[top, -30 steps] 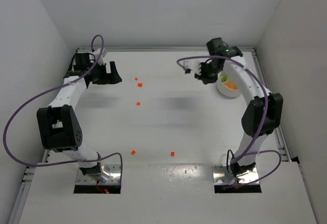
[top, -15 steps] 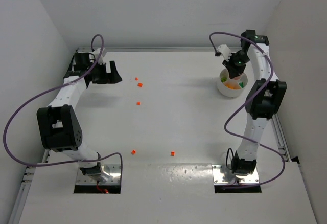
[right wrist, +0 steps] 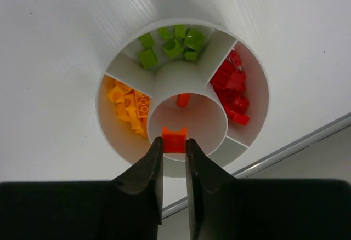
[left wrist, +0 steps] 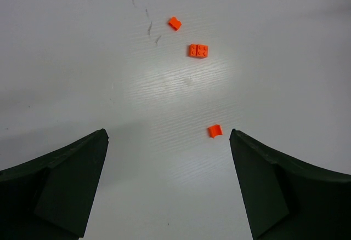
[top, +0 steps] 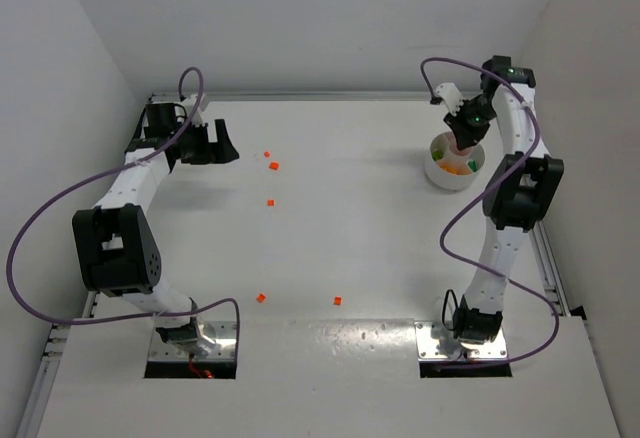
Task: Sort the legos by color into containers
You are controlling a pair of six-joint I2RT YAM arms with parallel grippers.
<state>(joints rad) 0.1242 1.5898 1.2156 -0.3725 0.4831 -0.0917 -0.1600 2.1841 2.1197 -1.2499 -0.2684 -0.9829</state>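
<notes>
The right hand [right wrist: 174, 146] has swung from beside the dish [right wrist: 123, 144] to directly above it, pinching an orange-red brick [right wrist: 174, 137] over the central well [right wrist: 204, 120], where one matching brick lies. Release appears due next. The left hand [left wrist: 168, 133] hangs spread; three orange bricks [left wrist: 198, 50] lie on the surface [left wrist: 82, 59] ahead of it.

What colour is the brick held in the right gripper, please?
Orange; the brick shows best in the right wrist view.
</notes>
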